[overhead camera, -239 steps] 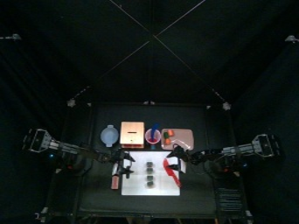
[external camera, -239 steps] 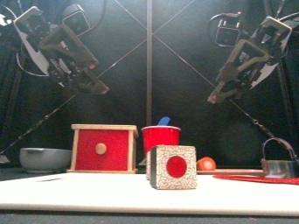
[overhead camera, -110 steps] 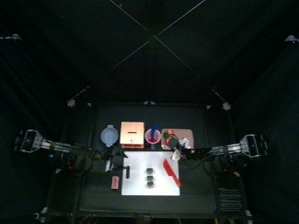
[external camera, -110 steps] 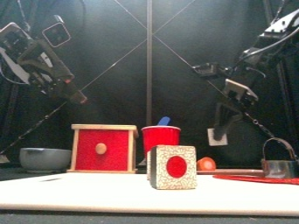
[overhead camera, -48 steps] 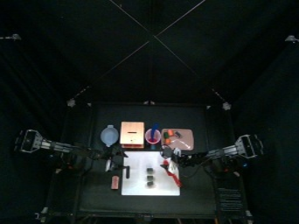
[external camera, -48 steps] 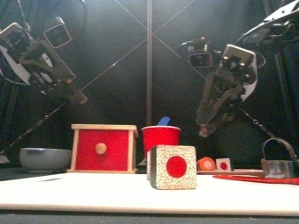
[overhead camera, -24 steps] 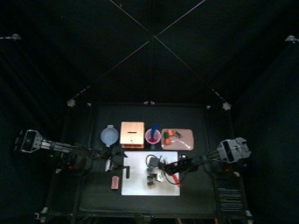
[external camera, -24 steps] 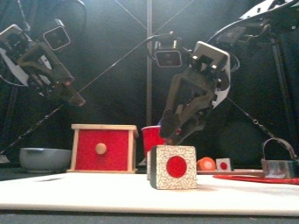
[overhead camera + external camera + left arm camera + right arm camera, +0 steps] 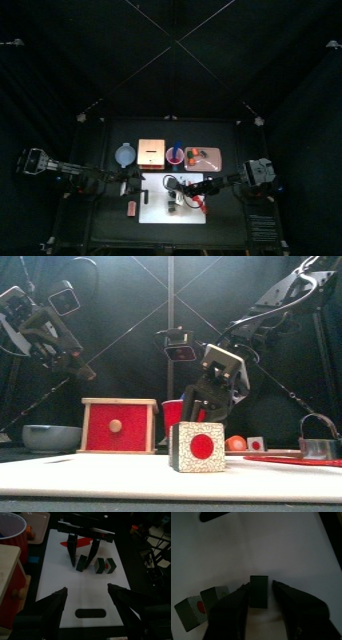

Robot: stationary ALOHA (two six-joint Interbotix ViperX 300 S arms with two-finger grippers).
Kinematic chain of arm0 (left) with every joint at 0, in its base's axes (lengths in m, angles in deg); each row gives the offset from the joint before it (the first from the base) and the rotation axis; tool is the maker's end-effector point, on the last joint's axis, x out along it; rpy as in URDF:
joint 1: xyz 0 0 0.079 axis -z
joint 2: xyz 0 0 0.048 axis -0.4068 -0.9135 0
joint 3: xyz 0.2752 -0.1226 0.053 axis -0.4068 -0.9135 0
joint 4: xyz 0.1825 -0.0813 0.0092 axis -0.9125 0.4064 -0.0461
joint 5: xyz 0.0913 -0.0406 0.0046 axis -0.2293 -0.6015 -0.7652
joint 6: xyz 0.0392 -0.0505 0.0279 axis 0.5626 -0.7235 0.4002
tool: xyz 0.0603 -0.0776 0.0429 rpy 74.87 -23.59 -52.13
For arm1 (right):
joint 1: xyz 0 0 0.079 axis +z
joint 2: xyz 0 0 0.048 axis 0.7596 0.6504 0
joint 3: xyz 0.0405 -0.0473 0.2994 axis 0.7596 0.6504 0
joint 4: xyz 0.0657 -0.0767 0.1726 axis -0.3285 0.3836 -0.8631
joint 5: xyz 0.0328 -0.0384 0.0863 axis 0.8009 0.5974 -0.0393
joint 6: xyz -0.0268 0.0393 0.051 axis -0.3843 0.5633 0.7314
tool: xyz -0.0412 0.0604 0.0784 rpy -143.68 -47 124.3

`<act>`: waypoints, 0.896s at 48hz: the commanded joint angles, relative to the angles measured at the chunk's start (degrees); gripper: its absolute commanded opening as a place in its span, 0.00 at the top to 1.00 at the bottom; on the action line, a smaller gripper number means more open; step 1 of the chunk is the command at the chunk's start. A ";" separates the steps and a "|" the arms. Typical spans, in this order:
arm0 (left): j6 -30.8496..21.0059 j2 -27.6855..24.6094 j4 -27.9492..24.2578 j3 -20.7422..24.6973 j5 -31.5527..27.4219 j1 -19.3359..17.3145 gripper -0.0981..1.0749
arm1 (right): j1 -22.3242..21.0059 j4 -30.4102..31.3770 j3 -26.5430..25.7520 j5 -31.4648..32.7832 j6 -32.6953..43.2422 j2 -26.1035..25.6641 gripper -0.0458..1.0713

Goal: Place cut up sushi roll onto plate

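The right gripper is down low over the white board on the counter. Its two black jaws stand apart, one on each side of a dark sushi piece. They are not squeezing it yet, so the gripper is loose and has nothing in it. From the left arm's camera you can see the same thing: the right gripper comes down around the end piece, and two more pieces stand just beside it on the board.

The left gripper hangs back over the near end of the board, jaws wide apart, holding nothing. It looks like it is just waiting.

So this is the picking-up step, and I think it is near the start, since all but one of the pieces I can see sit on the board. The pink plate is at the back of the counter, past the board, next to the red cup. A sushi piece is already on it.

Next, the jaws need to close on the piece, softly so it does not squash. Then the arm must lift it straight up, so it does not knock the pieces beside it, and carry it back to the plate.
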 commanded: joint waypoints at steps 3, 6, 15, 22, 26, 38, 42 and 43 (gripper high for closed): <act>0.00 0.00 0.18 0.70 0.35 -0.18 0.08 | 0.00 0.26 0.70 7.56 -0.09 -7.65 0.34; 0.00 0.00 0.26 0.70 0.26 -0.18 0.08 | 0.00 0.18 2.99 12.57 0.00 -11.60 0.34; 0.09 -0.09 0.26 0.79 0.26 -0.53 0.08 | -2.46 -0.35 11.87 19.16 0.00 -20.92 0.34; 0.18 -0.09 0.26 0.70 0.35 -0.62 0.08 | -10.99 0.18 18.54 18.98 -0.18 -24.26 0.34; 0.18 -0.09 0.26 0.62 0.35 -0.70 0.08 | -15.82 1.41 20.83 16.96 -0.18 -24.61 0.34; 0.00 -0.09 0.26 0.44 0.44 -0.79 0.08 | -23.55 2.64 19.86 9.40 -0.18 -18.19 0.32; 0.00 -0.09 0.44 0.44 0.35 -0.79 0.08 | -23.99 2.90 19.51 8.96 -0.18 -16.61 0.27; 0.00 -0.09 0.53 0.44 0.44 -0.79 0.08 | -24.08 2.99 19.34 8.96 -0.18 -16.35 0.25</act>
